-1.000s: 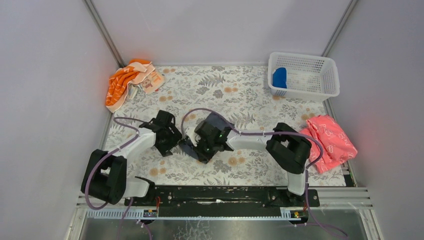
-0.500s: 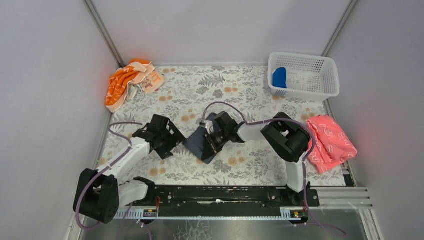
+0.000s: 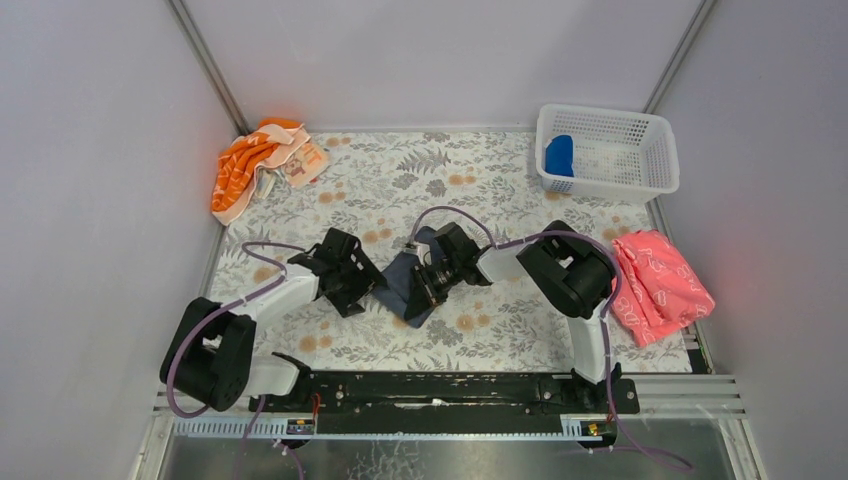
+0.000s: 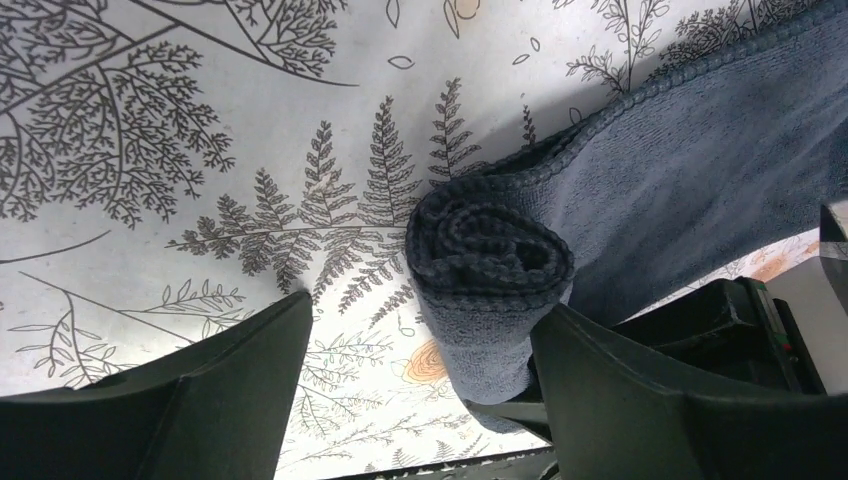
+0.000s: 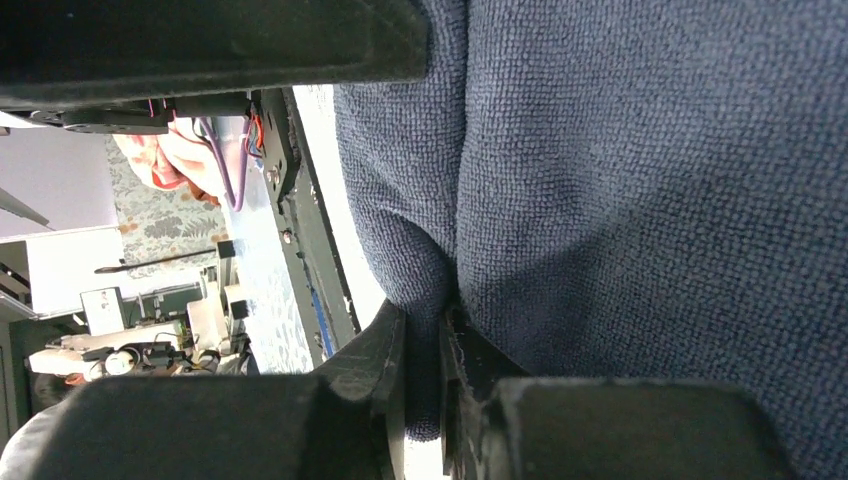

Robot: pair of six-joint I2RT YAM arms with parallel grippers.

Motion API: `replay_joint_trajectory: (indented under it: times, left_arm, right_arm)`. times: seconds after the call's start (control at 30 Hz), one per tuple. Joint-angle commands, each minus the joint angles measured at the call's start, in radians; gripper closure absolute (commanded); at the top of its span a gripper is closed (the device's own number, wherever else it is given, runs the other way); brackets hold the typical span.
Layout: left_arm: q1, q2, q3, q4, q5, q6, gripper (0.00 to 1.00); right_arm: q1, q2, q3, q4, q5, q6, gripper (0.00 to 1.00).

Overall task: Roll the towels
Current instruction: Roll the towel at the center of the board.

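Two towels are accounted for. The blue towel (image 3: pixel 559 155) lies in the white basket (image 3: pixel 664 150) at one o'clock on the table. The slate-grey towel (image 4: pixel 680 170) lies at table centre, its near end wound into a tight roll and the rest flat.

We find the left gripper (image 4: pixel 420 335) with jaws wide apart, straddling the roll end without clamping it. The right gripper (image 5: pixel 424 345) has its jaws nearly closed, pinching a fold of the grey cloth.

We judge the rolling only begun. We advise that the left jaws close squarely on the roll end and turn it toward the flat tail at one o'clock, while the right holds that tail taut so the coil does not loosen.
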Motion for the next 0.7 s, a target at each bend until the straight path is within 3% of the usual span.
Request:
replay_joint_trajectory:
  times: [0.0,0.13,0.3,0.53,0.67]
  left_arm:
    - [-0.004,0.060,-0.009,0.036,-0.052,-0.019,0.24]
    - [-0.006,0.093,-0.012,0.036,-0.078,-0.008,0.36]
    - [-0.008,0.126,-0.006,0.036,-0.092,0.010,0.48]
    - [-0.021,0.165,0.000,0.039,-0.085,0.022,0.55]
    - [-0.026,0.173,0.006,0.038,-0.079,0.028,0.56]
  right_arm:
    - [0.006,0.001,-0.018,-0.145,0.070,-0.036,0.83]
    - [0.008,-0.065,-0.018,-0.198,0.144,-0.083,0.80]
    - [0.048,-0.182,-0.003,-0.294,0.303,-0.165,0.67]
    - [0.175,-0.343,0.035,-0.412,0.679,-0.297,0.44]
    - [0.278,-0.409,0.047,-0.427,0.923,-0.399,0.37]
